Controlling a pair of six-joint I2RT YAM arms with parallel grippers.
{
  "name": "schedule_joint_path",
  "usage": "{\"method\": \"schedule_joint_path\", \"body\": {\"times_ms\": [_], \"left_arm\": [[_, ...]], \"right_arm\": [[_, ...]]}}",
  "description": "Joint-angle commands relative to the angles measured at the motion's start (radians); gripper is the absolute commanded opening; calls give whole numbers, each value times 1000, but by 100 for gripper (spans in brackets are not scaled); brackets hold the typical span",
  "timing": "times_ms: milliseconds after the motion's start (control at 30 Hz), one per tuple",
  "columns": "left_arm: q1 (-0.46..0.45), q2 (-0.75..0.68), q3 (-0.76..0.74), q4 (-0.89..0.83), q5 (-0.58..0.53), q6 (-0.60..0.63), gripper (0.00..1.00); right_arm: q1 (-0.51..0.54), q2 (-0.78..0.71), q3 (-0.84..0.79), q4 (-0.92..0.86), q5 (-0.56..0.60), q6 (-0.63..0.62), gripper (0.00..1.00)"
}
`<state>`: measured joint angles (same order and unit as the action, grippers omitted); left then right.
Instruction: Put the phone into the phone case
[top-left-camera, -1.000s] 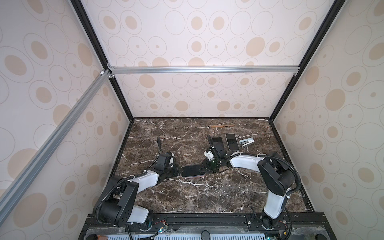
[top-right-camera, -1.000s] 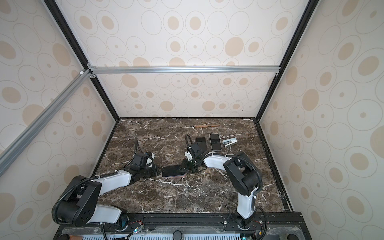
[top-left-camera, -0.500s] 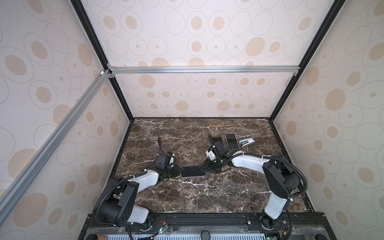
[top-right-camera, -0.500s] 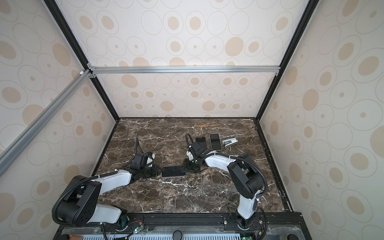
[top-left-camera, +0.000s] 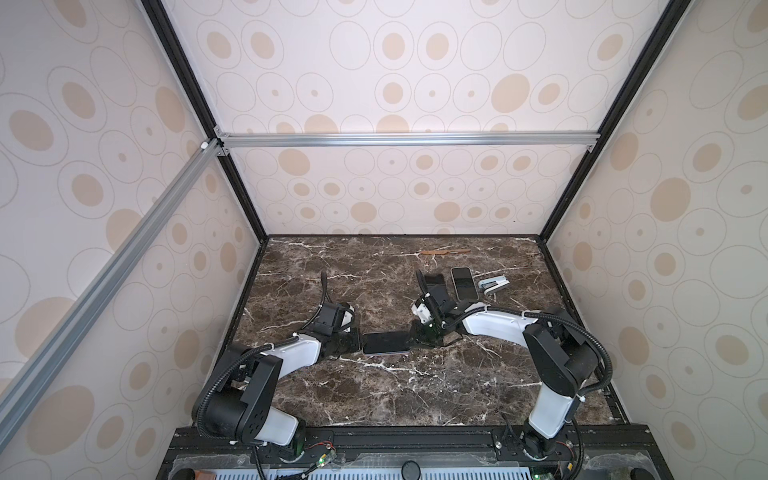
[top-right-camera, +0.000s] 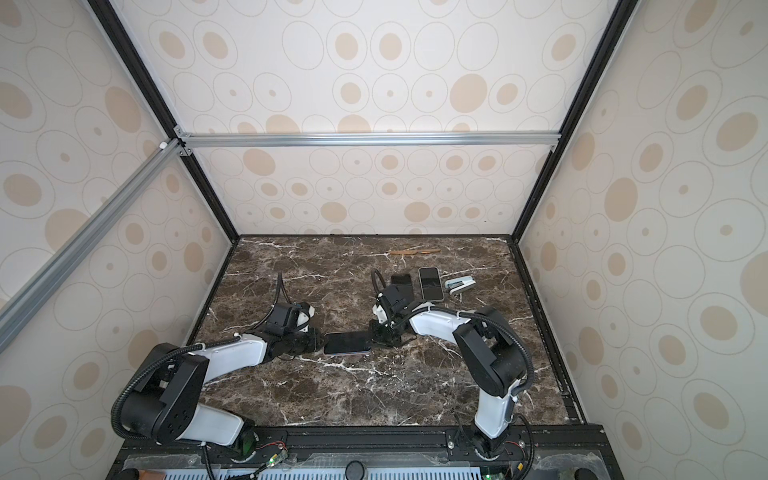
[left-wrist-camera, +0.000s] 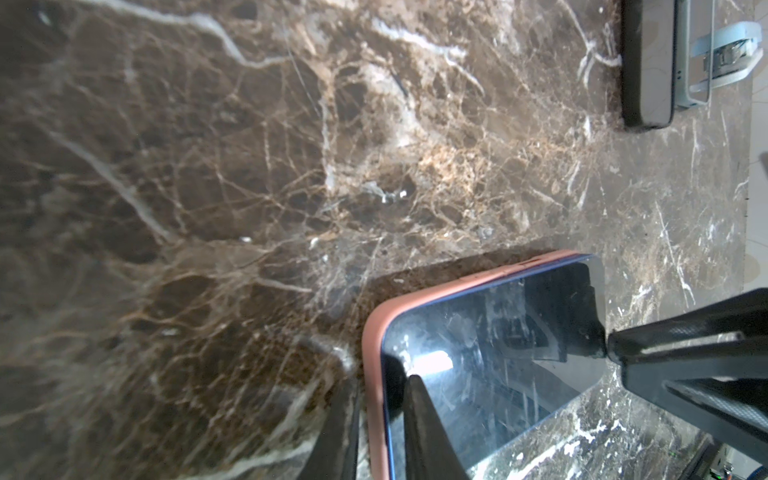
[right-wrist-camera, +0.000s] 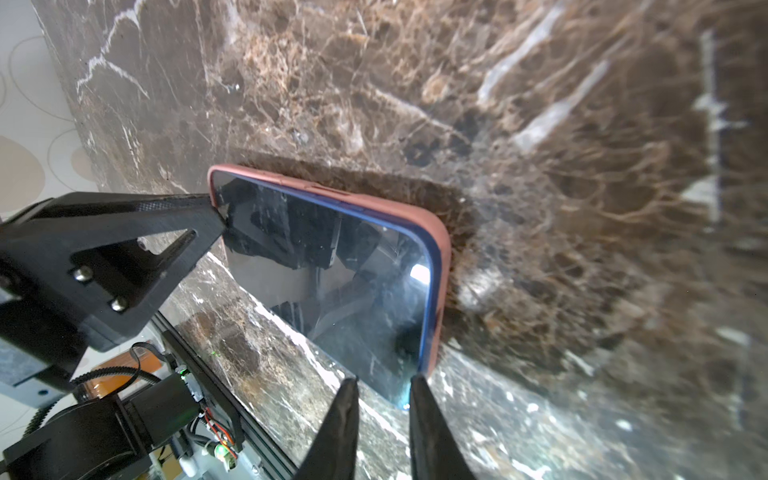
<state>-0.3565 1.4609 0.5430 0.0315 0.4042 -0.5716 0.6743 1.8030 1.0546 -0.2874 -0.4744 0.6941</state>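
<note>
A dark-screened phone with a blue edge lies flat mid-table inside a pink phone case. My left gripper is at its left end. One finger stands outside the case's rim and the other on the screen, shut on that end. At the right end, my right gripper has its jaws a narrow gap apart around the phone's corner. Whether they pinch it does not show.
At the back right lie a black slab, a white-rimmed phone and a pale blue stapler. A brown stick lies by the back wall. Patterned walls close in three sides of the marble table.
Both grippers have stayed at the phone's ends. The right arm has shifted slightly. The phone lies in the same place.
</note>
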Motion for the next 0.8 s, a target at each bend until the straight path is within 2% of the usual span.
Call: {"method": "schedule_joint_path", "body": {"times_ms": [0,367,567,767], "left_arm": [[-15,17,2,-20,10,-2,20],[-36,-19,-52,-6,20,-37,19],[-36,-92,-62,-43,-87,-27,21],[-36,-52,-46,-42,-58,-10,21]], "right_arm": [[18,33,18,1,-23,0,20],[48,72,20,41,-33,25,16],[44,-17,64,-80,80,-33,20],[37,-66,85,-197,175,-105,21]]}}
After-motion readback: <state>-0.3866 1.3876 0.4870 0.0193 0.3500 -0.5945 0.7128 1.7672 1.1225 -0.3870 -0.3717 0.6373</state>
